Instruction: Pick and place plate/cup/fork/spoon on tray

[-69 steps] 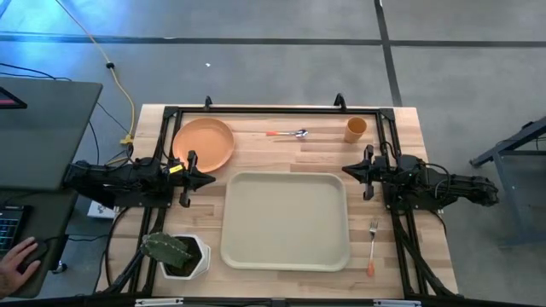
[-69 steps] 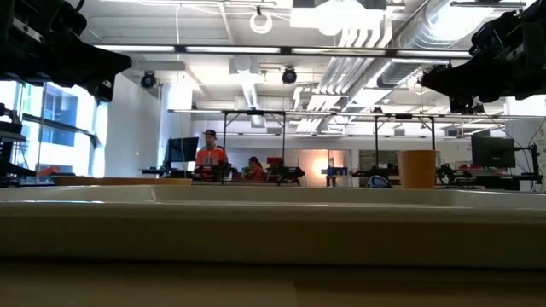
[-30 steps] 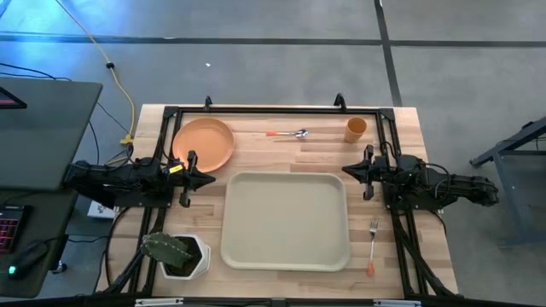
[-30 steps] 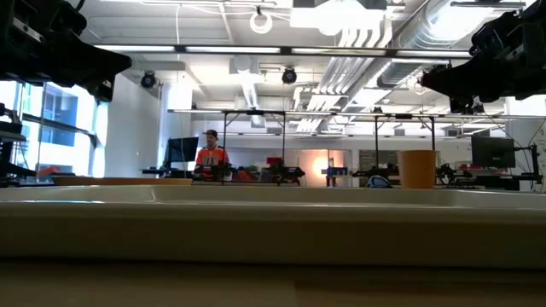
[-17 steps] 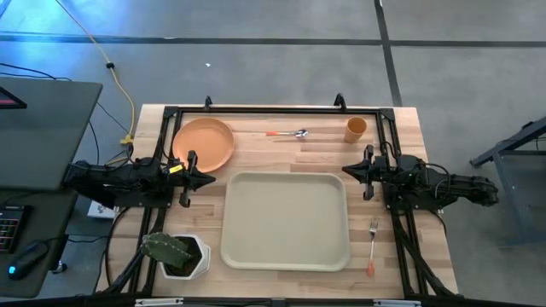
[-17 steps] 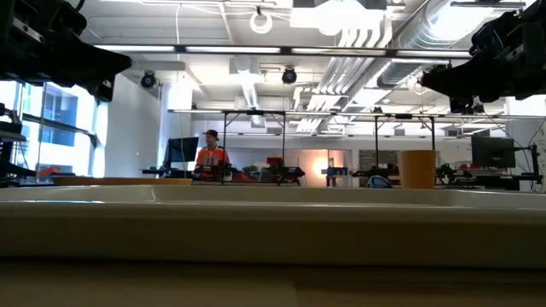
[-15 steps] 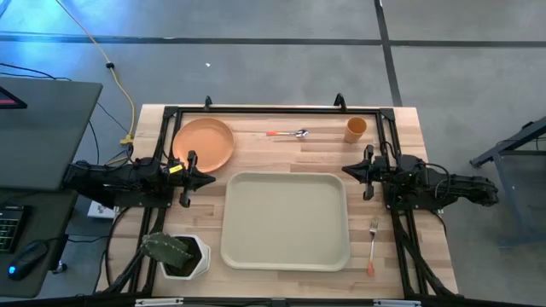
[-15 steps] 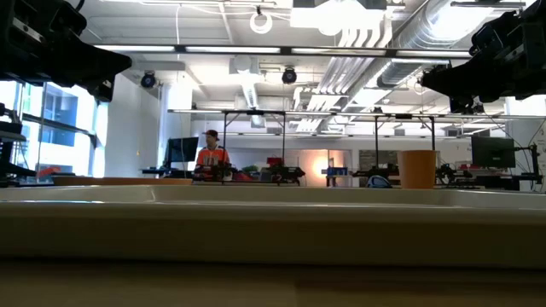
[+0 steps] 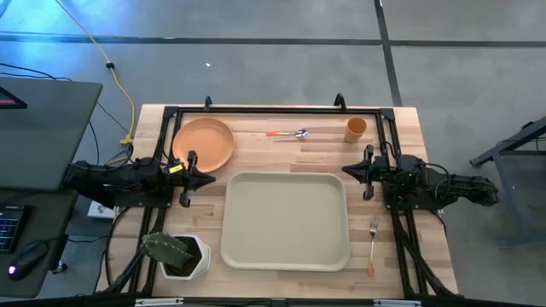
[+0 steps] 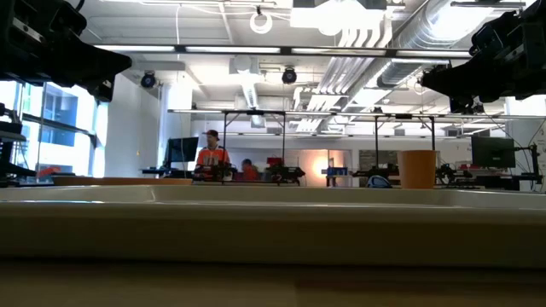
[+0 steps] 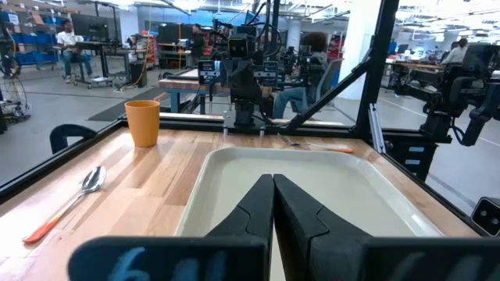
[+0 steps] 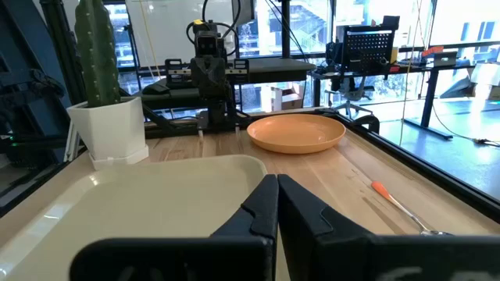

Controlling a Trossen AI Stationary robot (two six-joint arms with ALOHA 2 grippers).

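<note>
The beige tray (image 9: 286, 220) lies in the table's middle, nothing in it. The orange plate (image 9: 204, 143) rests flat at the far left. The spoon (image 9: 287, 133) lies at the far middle, the orange cup (image 9: 356, 129) stands at the far right, and the fork (image 9: 373, 245) lies right of the tray. My left gripper (image 9: 186, 178) is shut and empty at the tray's left edge; its fingers (image 11: 273, 204) meet. My right gripper (image 9: 368, 173) is shut and empty at the tray's right edge; its fingers (image 12: 276, 204) meet.
A white square pot with a cactus (image 9: 175, 255) stands at the near left corner. A black frame (image 9: 273, 110) runs along the table's far edge. People show in the room behind the table (image 10: 210, 158).
</note>
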